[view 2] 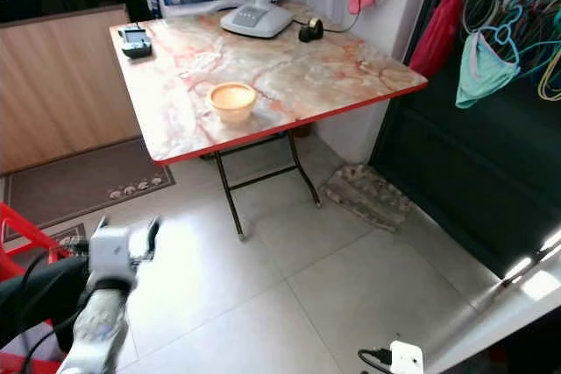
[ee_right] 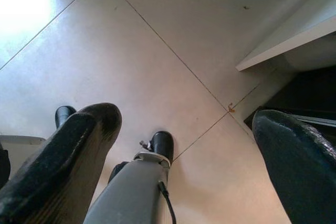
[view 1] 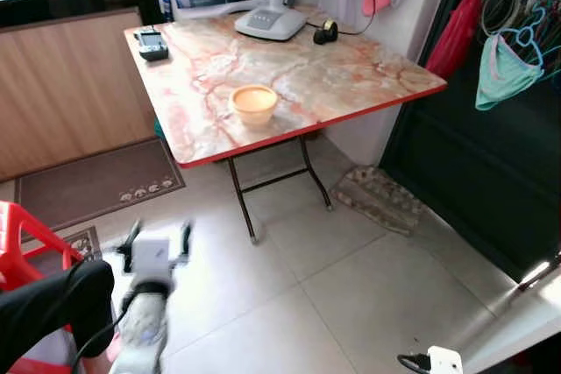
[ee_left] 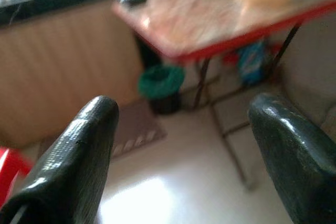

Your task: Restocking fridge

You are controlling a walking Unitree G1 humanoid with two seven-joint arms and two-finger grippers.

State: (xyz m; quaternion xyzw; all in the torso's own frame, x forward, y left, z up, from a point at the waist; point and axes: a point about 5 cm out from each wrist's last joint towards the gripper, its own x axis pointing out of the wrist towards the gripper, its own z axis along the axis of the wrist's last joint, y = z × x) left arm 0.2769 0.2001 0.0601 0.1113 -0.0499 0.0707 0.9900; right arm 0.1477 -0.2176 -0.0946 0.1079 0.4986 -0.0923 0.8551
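A small orange bowl [view 1: 254, 102] stands near the front edge of a marble-patterned folding table [view 1: 351, 76] with a red rim. My left gripper [view 1: 158, 238] is raised over the floor tiles, short of the table and to its left. It is open with nothing between its fingers [ee_left: 73, 156]. In the left wrist view the table's red edge [ee_left: 236, 38] lies ahead, blurred. My right gripper [ee_right: 184, 166] hangs low, pointing at the pale floor, and is open and empty. Part of my right arm [view 1: 434, 362] shows at the bottom edge.
On the table stand a white fan base [view 1: 270, 21], a black device [view 1: 152, 44] and a tape roll [view 1: 326, 32]. A red chair [view 1: 22, 234] is at my left, a green bin [ee_left: 160, 82] under the table, a rag mat [view 1: 377, 199] by the dark door [view 1: 473, 172].
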